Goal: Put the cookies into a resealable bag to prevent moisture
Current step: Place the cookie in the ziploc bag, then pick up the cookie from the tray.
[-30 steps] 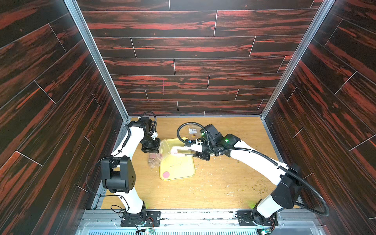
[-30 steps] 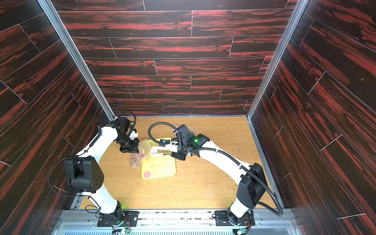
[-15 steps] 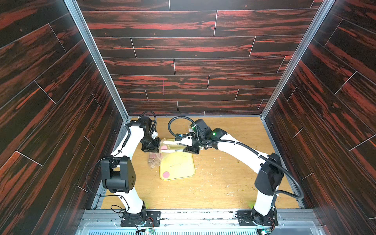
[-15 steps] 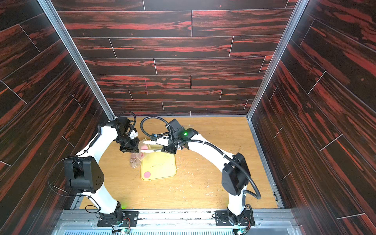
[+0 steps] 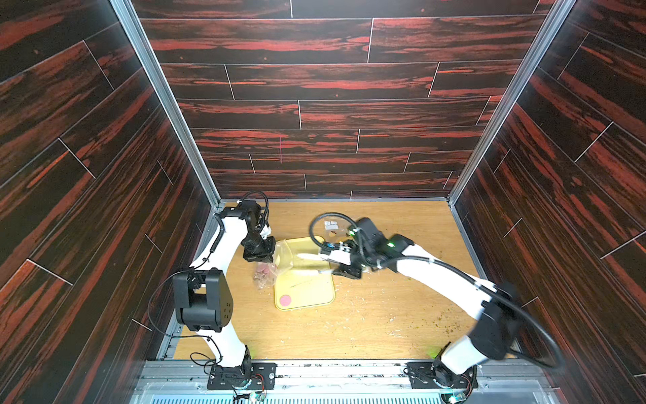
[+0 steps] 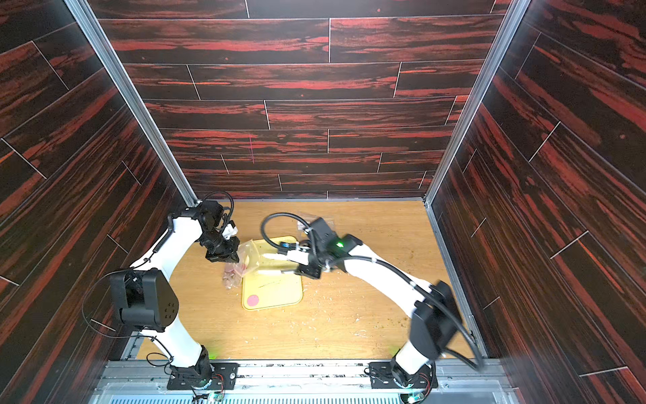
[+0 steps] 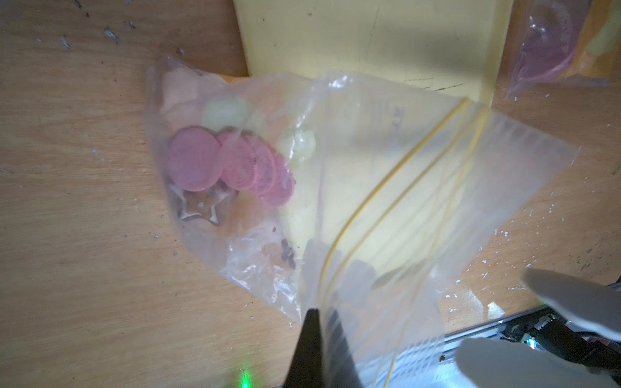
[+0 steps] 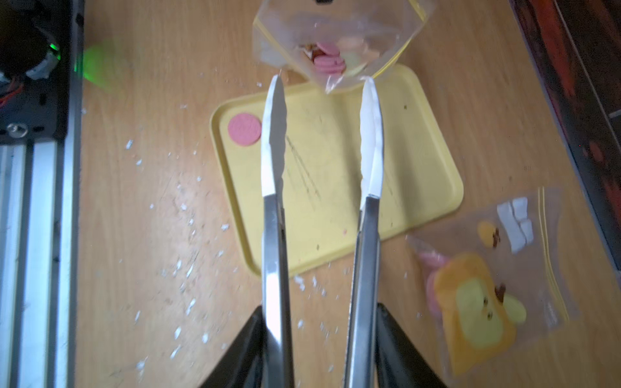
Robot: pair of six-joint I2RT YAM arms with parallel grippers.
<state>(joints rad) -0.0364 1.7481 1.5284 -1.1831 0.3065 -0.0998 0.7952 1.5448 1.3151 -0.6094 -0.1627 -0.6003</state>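
Left claw (image 7: pixel 321 315) is pinched shut on the rim of the resealable bag (image 7: pixel 403 168), right at the yellow zip lines, holding the mouth lifted toward the yellow tray (image 8: pixel 420 168). The bag's belly sags on the bench (image 5: pixel 384 314) beside the middle of the tray's left edge. A fan of pink cookies (image 7: pixel 215 164) sits in the bottom of it, among paler pieces and a clear star shape. Right claw (image 8: pixel 319 312) grips a pair of tongs (image 8: pixel 274 235) by the handles. Their white tips stand apart with nothing between them, over the tray's far half and just short of the bag mouth. One loose cookie (image 8: pixel 244 129) lies flat in the tray's near-left corner, close to the rim, and looks like the last to go. Your step, as I read it, is to fetch that one. Swing the tongs to the near left and bring one tip down on each side of the disc. It is thin and lies on a smooth tray, so expect it to skid. Come at it from the tray's centre so the rim backs it, close slowly and grip across its edges. Carry it low and release only well past the zip lines. The mouth hangs from a single pinch and looks floppy, so don't brush the film with the tips. A second bag (image 8: pixel 487 268) of toy pieces lies beyond the tray's far-right corner; steer clear of it.
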